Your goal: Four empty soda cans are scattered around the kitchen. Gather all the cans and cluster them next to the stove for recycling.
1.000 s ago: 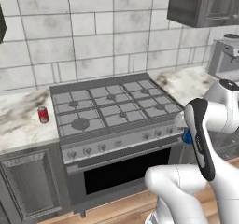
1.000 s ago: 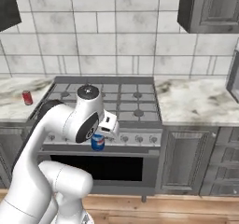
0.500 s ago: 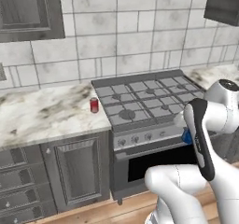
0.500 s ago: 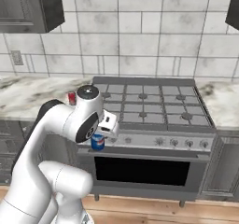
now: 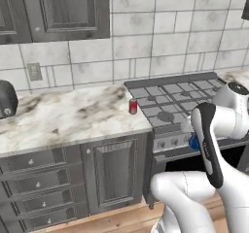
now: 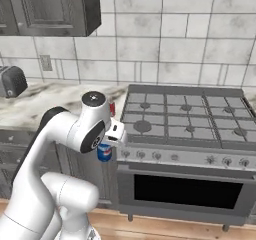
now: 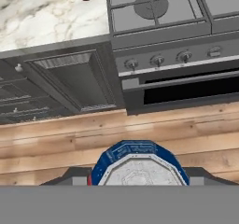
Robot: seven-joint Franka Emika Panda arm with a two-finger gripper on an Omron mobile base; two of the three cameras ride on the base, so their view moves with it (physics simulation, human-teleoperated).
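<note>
Three cameras covering the stove (image 6: 182, 115)
Base views are flanking it, sharing its front; hand view is looking down close.

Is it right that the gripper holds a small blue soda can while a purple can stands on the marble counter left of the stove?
Not quite: the standing can is red, not purple, as the left base view shows. The gripper does hold the small blue soda can, and the marble counter lies left of the stove.

blue can (image 7: 138, 164): glossy metal | counter (image 5: 73, 115): polished marble | stove (image 6: 185, 119): matt grey metal | floor (image 7: 140, 129): smooth wood planks
</note>
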